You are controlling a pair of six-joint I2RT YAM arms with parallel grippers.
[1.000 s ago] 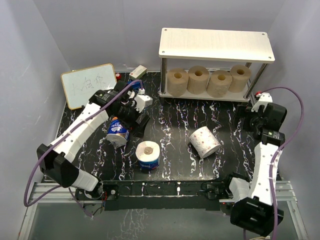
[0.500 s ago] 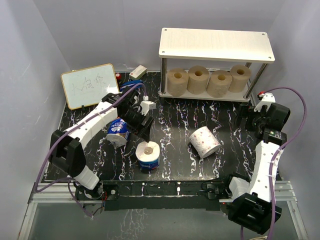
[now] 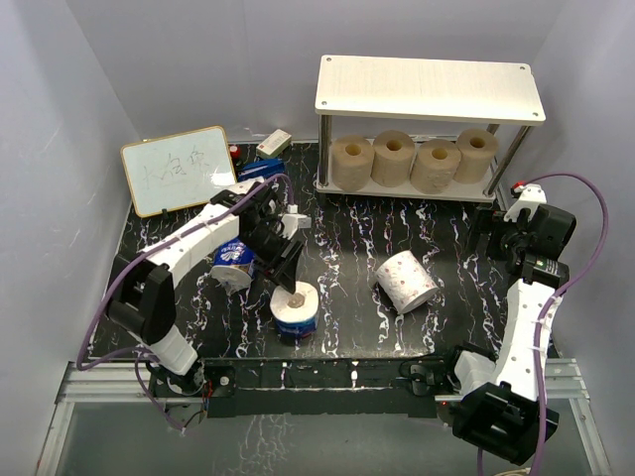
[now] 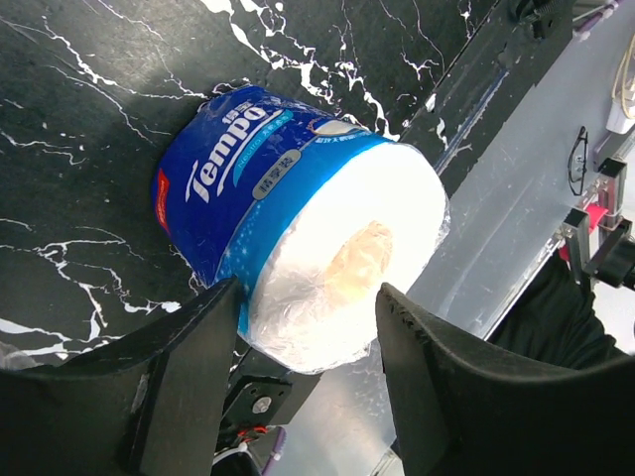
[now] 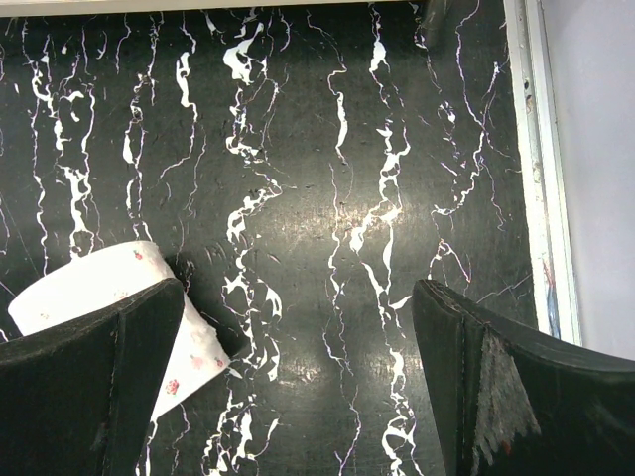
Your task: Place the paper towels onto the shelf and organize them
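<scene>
Blue-wrapped roll [image 4: 298, 198]: wrist view shows left gripper [image 4: 308, 291] straddling, maybe touching.

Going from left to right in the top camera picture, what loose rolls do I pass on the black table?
Lying blue-wrapped roll → upright blue-and-white roll → white flowery roll.

I count four tan rolls [image 3: 351, 162], two blue-wrapped rolls [image 3: 298, 319], one white patterned roll [image 3: 407, 281], one two-tier shelf [image 3: 429, 87] and one whiteboard [image 3: 177, 169] on my screen.
</scene>
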